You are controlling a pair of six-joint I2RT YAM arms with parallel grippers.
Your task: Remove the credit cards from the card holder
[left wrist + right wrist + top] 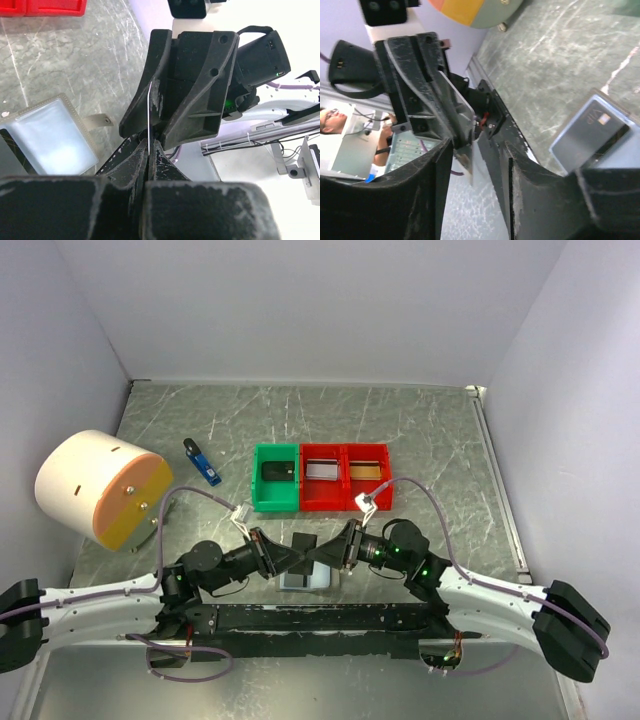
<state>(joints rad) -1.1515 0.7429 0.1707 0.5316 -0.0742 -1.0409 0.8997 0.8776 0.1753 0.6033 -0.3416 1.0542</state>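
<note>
At lower centre, the left pincer (288, 558) clenches 1 thin card (149, 102) edge-on; the right pincer (477, 150) sits released around it. The card holder (50, 135) lies open on the tabletop (420, 420).

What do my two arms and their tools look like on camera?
The left arm and right arm match: white links, black joint housings, lilac cables looping alongside. The left tool and right tool are matt black, angular, scuffed grey along the edges. A green light glows on the right arm.
</note>
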